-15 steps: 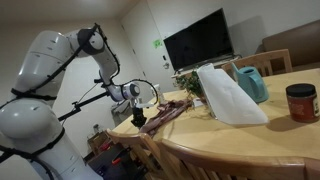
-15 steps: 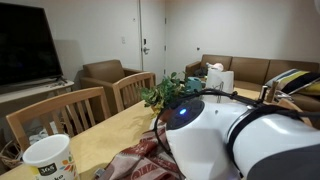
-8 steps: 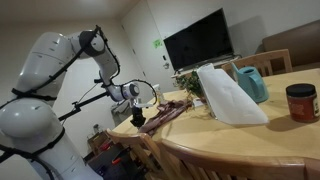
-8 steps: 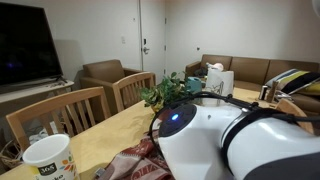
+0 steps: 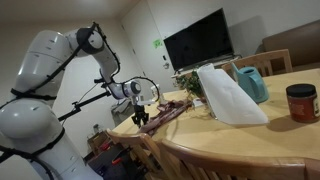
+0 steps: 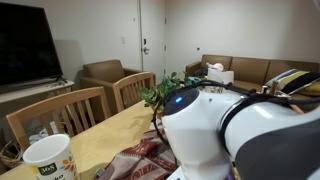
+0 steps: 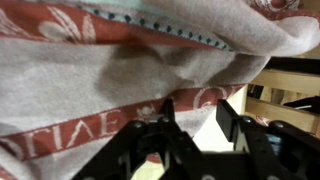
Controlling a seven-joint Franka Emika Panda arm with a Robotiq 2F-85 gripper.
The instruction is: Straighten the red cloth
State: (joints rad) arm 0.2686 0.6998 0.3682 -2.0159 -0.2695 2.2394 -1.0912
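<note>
Wooden table [image 5: 250, 140], dining rm.
Item 1: pincer [image 7: 197, 115], wrist view 6 o'clock, released, jaws apart, nothing clamped.
Item 2: red cloth [image 7: 120, 70], at table end beneath pincer. Judged light, limp, non-slip weave, no fragility. Best pinch pt. the folded-over hem at 2 o'clock.
Obscured: tip-to-cloth contact n/k; arm [image 6: 230, 130] masks most of cloth in an exterior view.

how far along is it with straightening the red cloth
Early on. Nothing looks done yet: the cloth lies bunched near the edge of the table, and the wrist view shows a fold where one side is turned over on itself. In hand: the gripper hangs open close over the cloth, with nothing between its fingers. Left: grip an edge, pull the fold out and spread it flat.
</note>
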